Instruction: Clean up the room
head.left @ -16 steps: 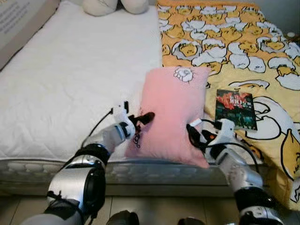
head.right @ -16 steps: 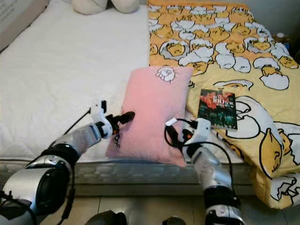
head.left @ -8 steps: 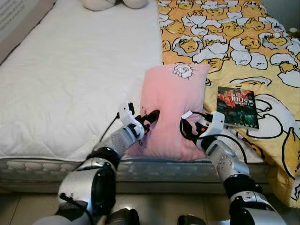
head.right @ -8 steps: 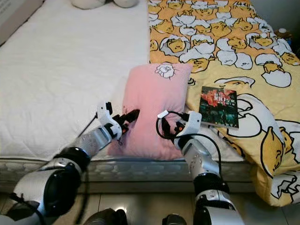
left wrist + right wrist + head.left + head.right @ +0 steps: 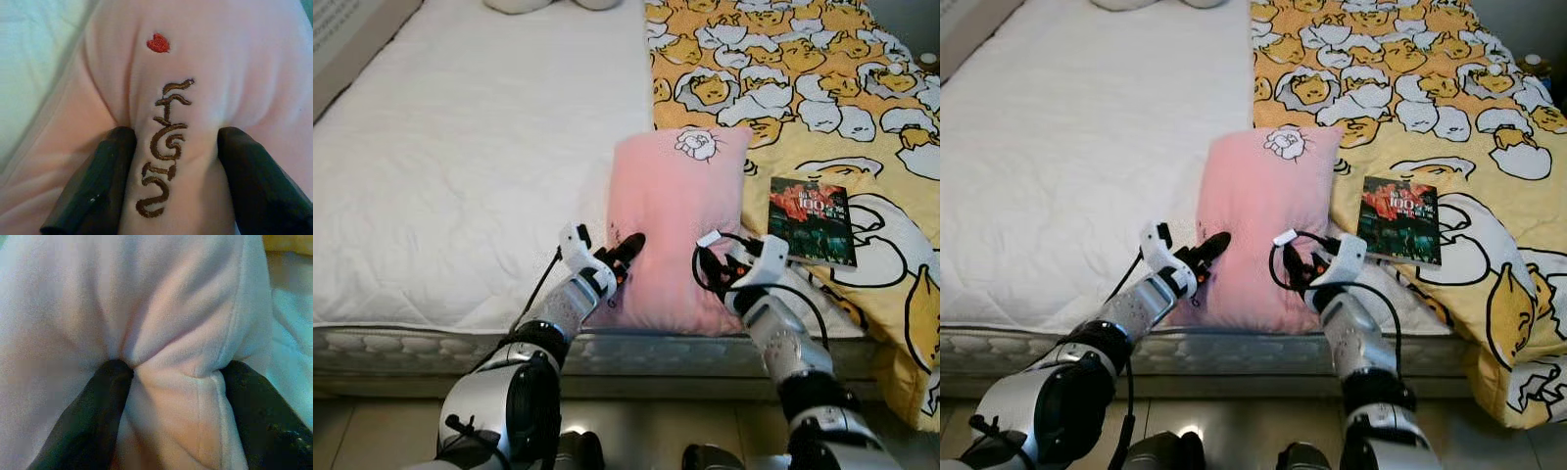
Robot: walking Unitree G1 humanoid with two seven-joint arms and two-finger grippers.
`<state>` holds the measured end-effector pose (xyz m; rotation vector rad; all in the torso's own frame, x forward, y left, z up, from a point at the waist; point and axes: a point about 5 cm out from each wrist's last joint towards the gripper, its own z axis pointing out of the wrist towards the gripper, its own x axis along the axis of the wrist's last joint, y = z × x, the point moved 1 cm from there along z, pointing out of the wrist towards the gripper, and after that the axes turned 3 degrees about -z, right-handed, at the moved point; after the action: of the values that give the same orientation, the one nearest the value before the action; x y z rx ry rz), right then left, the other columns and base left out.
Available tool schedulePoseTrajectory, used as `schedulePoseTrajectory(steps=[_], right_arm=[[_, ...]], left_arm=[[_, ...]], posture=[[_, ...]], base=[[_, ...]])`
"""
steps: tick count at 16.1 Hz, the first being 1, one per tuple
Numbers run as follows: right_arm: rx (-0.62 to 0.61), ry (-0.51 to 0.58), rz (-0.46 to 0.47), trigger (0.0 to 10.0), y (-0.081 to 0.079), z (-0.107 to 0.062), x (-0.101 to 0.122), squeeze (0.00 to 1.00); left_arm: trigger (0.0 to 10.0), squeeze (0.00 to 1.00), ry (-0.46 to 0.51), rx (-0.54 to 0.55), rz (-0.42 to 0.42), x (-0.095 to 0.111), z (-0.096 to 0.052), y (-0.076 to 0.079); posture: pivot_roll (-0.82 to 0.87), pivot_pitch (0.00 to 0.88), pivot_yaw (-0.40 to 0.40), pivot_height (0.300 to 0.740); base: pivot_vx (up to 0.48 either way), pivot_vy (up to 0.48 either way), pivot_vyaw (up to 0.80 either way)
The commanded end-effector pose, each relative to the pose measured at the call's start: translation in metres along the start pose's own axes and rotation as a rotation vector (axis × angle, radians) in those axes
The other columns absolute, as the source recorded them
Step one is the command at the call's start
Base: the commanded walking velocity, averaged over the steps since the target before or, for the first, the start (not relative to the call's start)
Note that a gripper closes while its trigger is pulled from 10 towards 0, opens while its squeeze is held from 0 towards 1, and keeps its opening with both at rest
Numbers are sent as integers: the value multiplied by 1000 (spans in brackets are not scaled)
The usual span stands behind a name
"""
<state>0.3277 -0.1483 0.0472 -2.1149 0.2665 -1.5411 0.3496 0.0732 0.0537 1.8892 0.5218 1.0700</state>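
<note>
White mattress (image 5: 460, 176); wrist-close brown embroidery (image 5: 166, 147) on pink pillow (image 5: 674, 230)

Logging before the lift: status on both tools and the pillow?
Left tool and right tool each pinch a fold of the pillow. Pillow flat on the bed, near edge. Book beside it, apart.

Bed: one mattress (image 5: 460, 176), covered in white quilted fabric, its grey quilted side panel (image 5: 372, 354) seen along the near edge.
Blanket (image 5: 783, 88): yellow and orange, printed with white cartoon egg figures; spread over the right half of the bed and draped over the near right corner.
Cardboard box (image 5: 342, 39): pale grey, set against the mattress's far left edge, partly cropped.
Pale soft item (image 5: 1126, 3): at the head of the bed, cropped, kind not determined.
Floor (image 5: 362, 431): light tiles, seen below the bed.
</note>
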Motion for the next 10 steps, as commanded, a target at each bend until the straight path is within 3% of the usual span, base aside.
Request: schedulePoseTrajectory(steps=[1,3,6,10], right_arm=[[9,18,19,0,-3,-3,1,0],[13,34,34,0,-2,-10,1,0],[22,53,45,0,-3,-16,3,0],[24,111,-56,0,-7,-21,16,0]], left_arm=[[0,0,-43,17,-48,-15,-3,-7],[0,0,-3,34,-98,-10,-7,-14],[0,0,66,6,-134,0,-5,-9],[0,0,110,-86,-30,21,3,15]], posture=[[-96,106,29,731],[-99,98,28,731],[-106,87,26,731],[-104,83,26,731]], base=[[0,0,0],[0,0,0],[0,0,0],[0,0,0]])
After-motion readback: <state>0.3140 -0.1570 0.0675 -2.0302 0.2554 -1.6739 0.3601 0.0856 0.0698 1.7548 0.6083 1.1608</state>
